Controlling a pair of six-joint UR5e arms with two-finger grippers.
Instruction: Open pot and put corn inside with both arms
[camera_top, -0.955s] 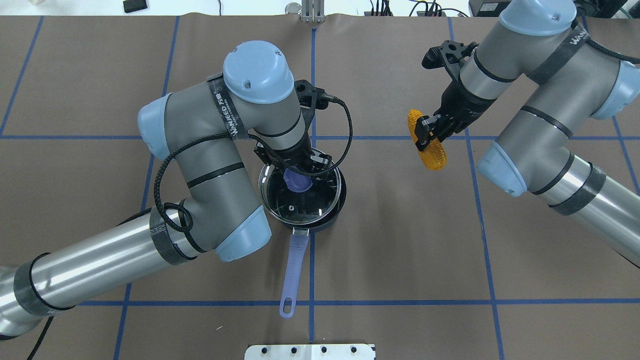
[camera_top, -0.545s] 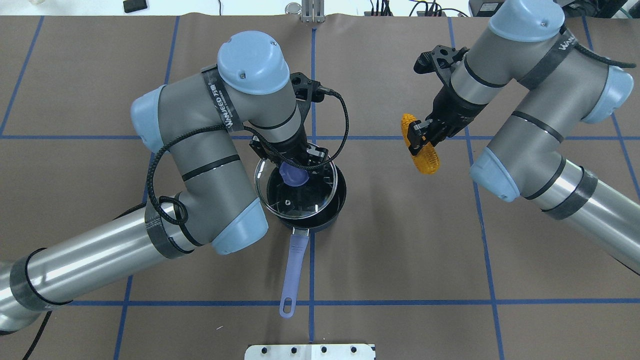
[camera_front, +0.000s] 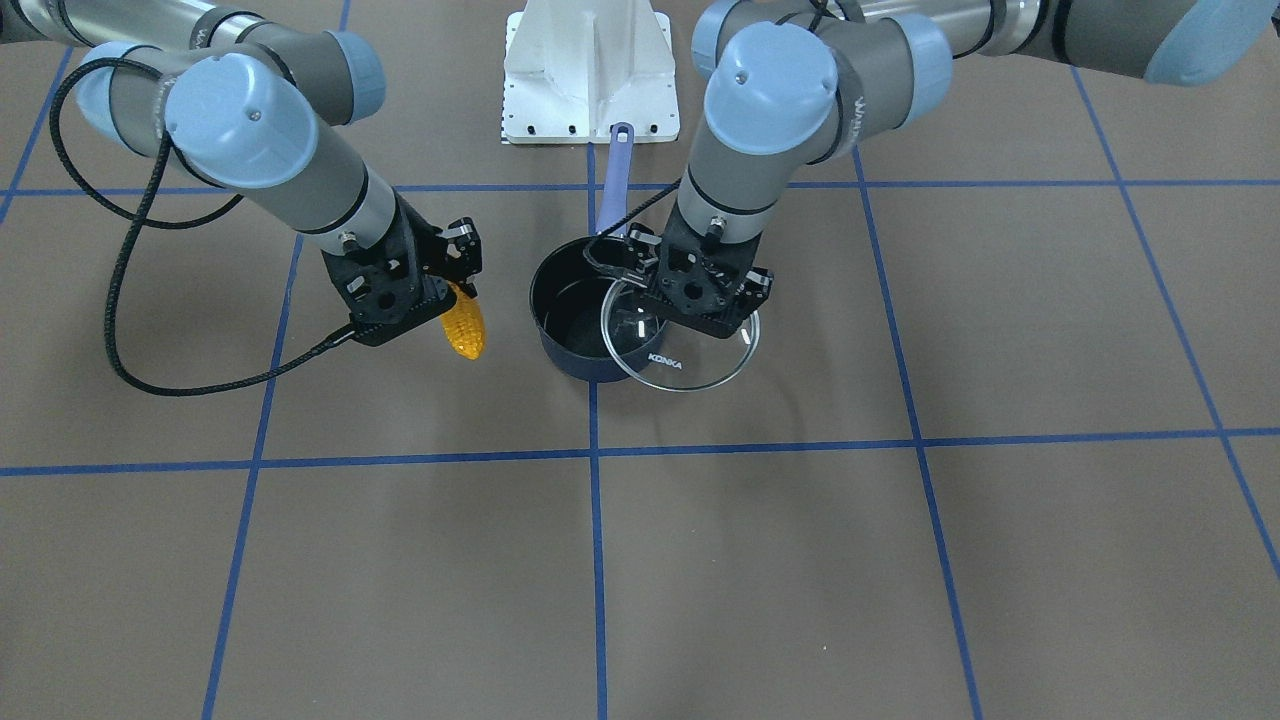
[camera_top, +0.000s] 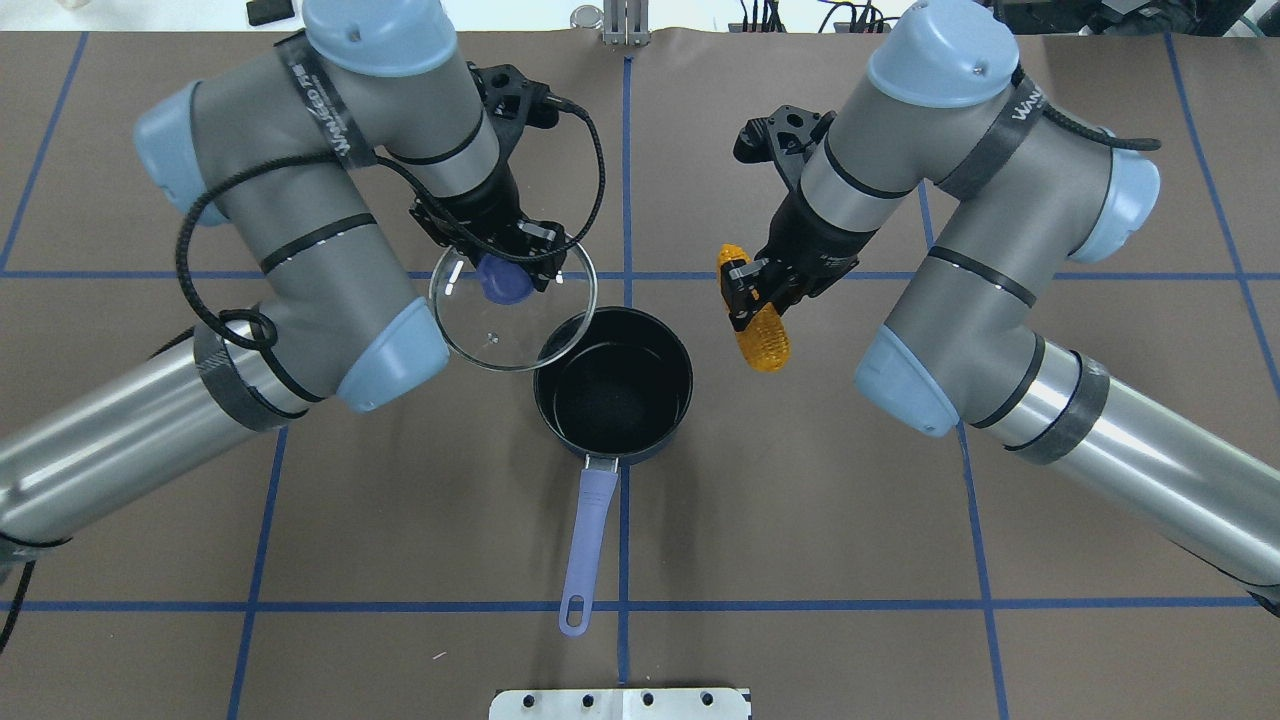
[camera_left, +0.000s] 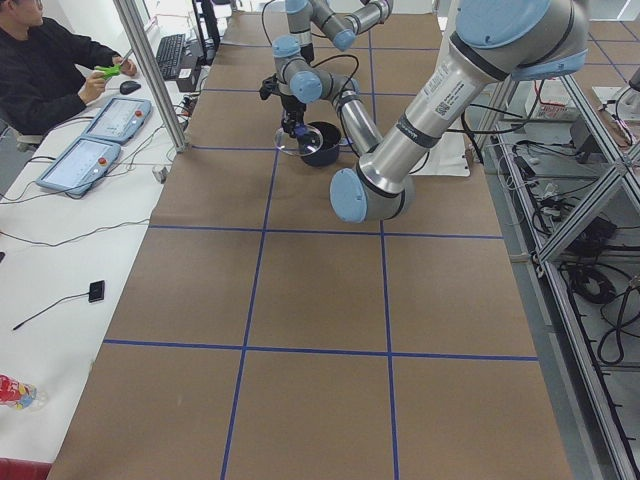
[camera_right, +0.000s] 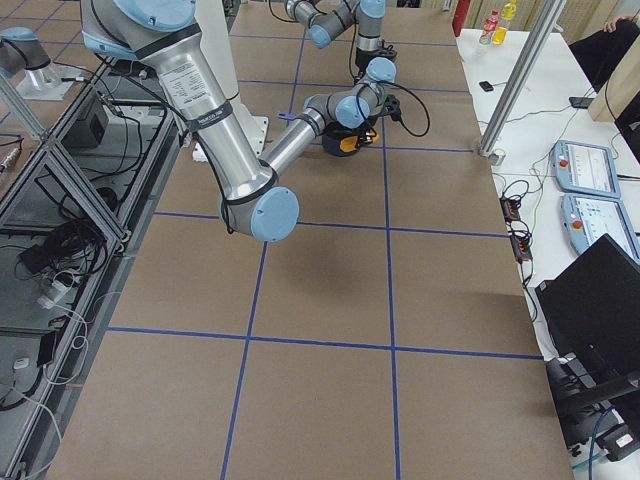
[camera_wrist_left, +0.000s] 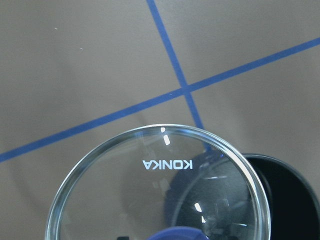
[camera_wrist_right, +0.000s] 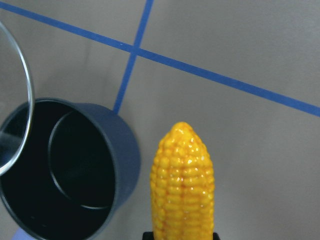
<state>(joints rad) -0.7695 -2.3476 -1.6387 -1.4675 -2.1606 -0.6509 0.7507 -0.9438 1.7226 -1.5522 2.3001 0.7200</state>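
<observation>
The dark navy pot (camera_top: 613, 388) stands open at the table's middle, its lavender handle (camera_top: 586, 545) pointing toward the robot. My left gripper (camera_top: 505, 272) is shut on the blue knob (camera_top: 503, 285) of the glass lid (camera_top: 495, 335) and holds it in the air beyond and left of the pot, overlapping its rim. My right gripper (camera_top: 748, 290) is shut on the yellow corn (camera_top: 763, 338), held in the air just right of the pot. In the front view the pot (camera_front: 562, 300), lid (camera_front: 685, 358) and corn (camera_front: 465, 327) show the same. The right wrist view shows the corn (camera_wrist_right: 182, 185) beside the pot (camera_wrist_right: 75, 175).
The white base mount (camera_top: 620, 703) sits at the near edge, behind the handle's tip. Blue tape lines (camera_top: 800, 605) cross the brown table cover. An operator (camera_left: 45, 70) sits at a side table with teach pendants (camera_left: 85, 160), beyond the table's far edge.
My left gripper has lifted the lid off the pot and carried it up and to the left. My right gripper has brought the corn leftward, close to the pot.
</observation>
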